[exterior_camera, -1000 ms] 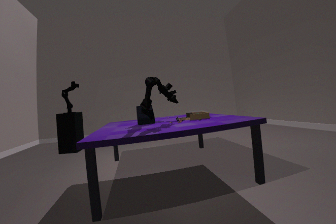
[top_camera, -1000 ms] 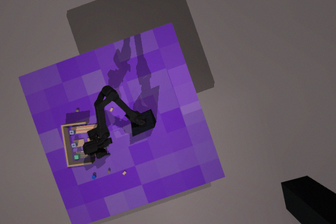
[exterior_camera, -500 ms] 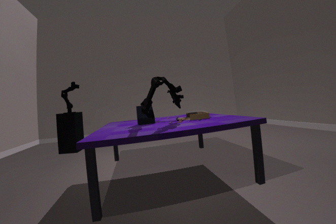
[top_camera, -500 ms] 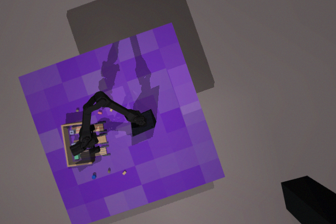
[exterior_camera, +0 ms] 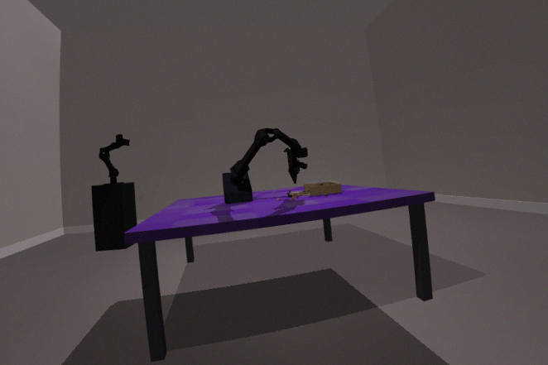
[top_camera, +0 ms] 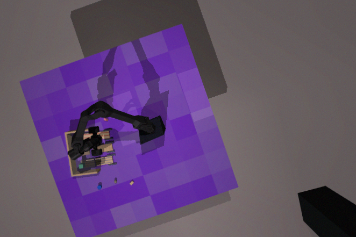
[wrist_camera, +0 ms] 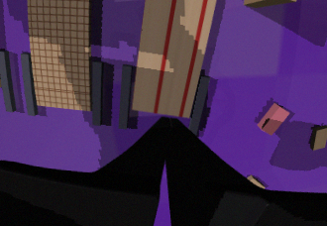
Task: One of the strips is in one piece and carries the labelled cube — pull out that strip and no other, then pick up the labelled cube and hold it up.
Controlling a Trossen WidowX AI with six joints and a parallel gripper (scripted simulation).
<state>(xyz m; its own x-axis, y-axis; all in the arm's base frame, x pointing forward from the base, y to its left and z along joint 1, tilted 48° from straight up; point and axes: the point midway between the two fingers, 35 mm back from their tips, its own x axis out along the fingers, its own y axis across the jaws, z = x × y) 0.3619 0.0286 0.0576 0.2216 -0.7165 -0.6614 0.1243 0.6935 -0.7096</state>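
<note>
Purple table [top_camera: 184, 159] | gripper [wrist_camera: 164, 125] pinched together on nothing, above near end of red-lined strip [wrist_camera: 179, 25] | labelled cube hidden | step 1: reaching strip | next: open, grab, pull

Closed hand above the strip ends

The hand [wrist_camera: 164, 136] sat shut at lower centre, empty, its tip just below the red-lined strip [wrist_camera: 176, 25]. A checked strip [wrist_camera: 58, 25] lay at upper left, a pink block [wrist_camera: 275, 116] at right on the purple desk [wrist_camera: 55, 143].
</note>
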